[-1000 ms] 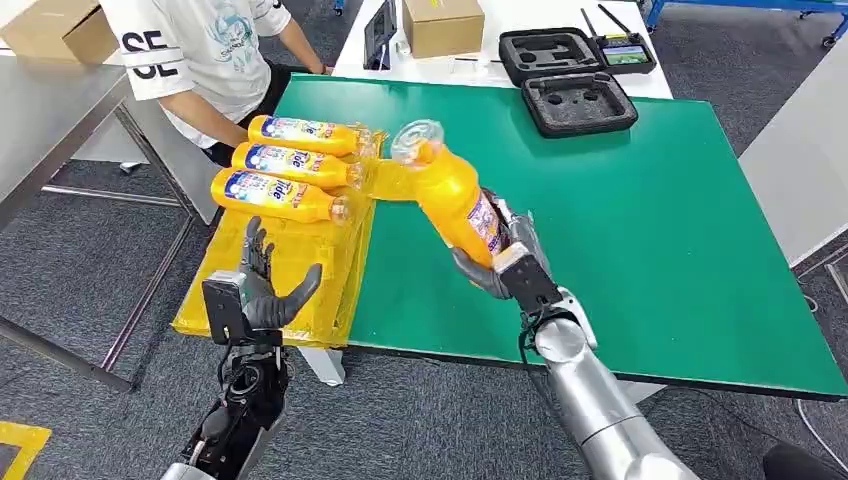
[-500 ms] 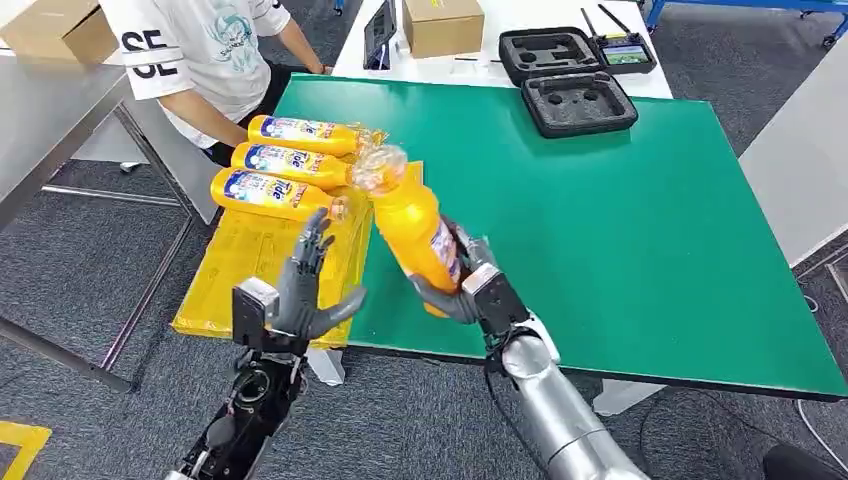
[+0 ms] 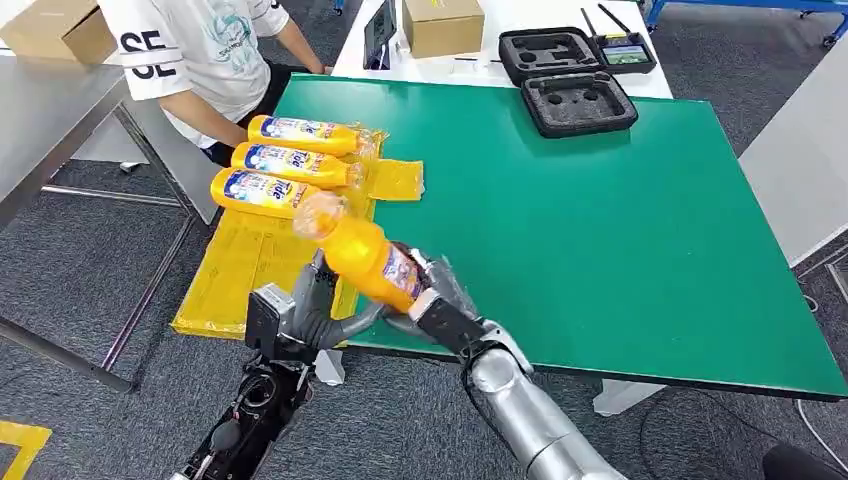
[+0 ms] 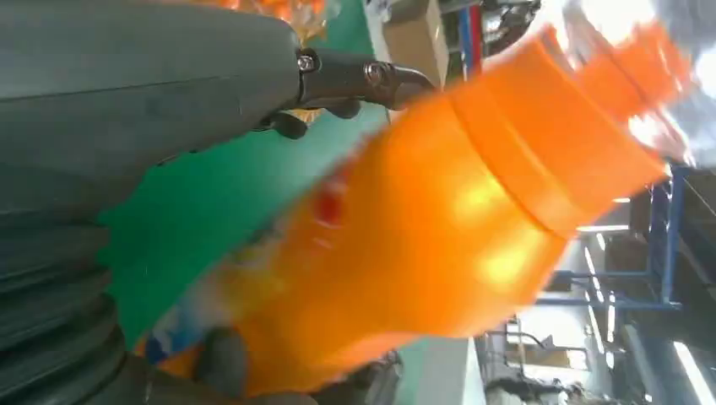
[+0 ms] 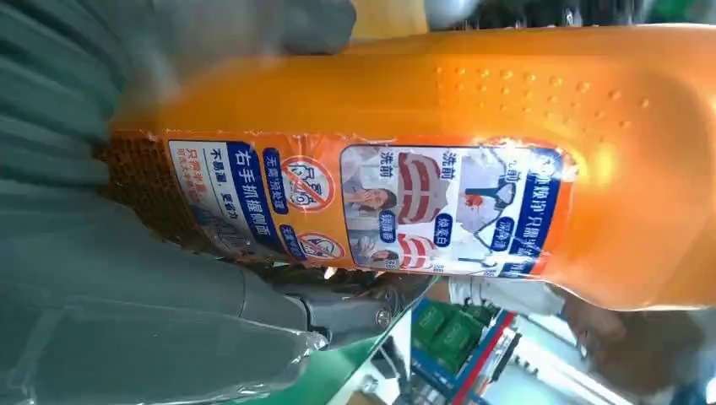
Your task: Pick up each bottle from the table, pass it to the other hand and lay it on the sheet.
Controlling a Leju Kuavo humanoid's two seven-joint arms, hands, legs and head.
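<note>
Right now I see the right robot hand (image 3: 437,303) clamped around the lower body of an orange bottle (image 3: 366,258), low and just left of centre in the head frame, over the near edge of the green bench (image 3: 600,220). My right wrist view has that grip up close: grey fingers (image 5: 253,29) curl over the bottle's back, and its rear label (image 5: 363,207) shows blue panels, small pictures and red prohibition signs. The bottle leans toward the upper left of the head frame, its clear cap (image 3: 317,213) pointing at the yellow sheet (image 3: 255,265).

Just to its left, the left robot hand (image 3: 315,305) reaches up against the bottle's underside; I see its thumb (image 3: 357,320) beneath the bottle and its fingers along the left flank. Whether they grip or merely touch I cannot tell. On the left wrist view the bottle is a blurred orange mass with a ridged shoulder.

Further out, three matching bottles (image 3: 285,163) lie side by side on the far end of the sheet, in the upper left of the frame, blue-and-white labels up. A person in a white shirt (image 3: 195,50) sits just beyond them. At the top of the frame sit a black foam case (image 3: 575,85) and a cardboard box (image 3: 442,25).
</note>
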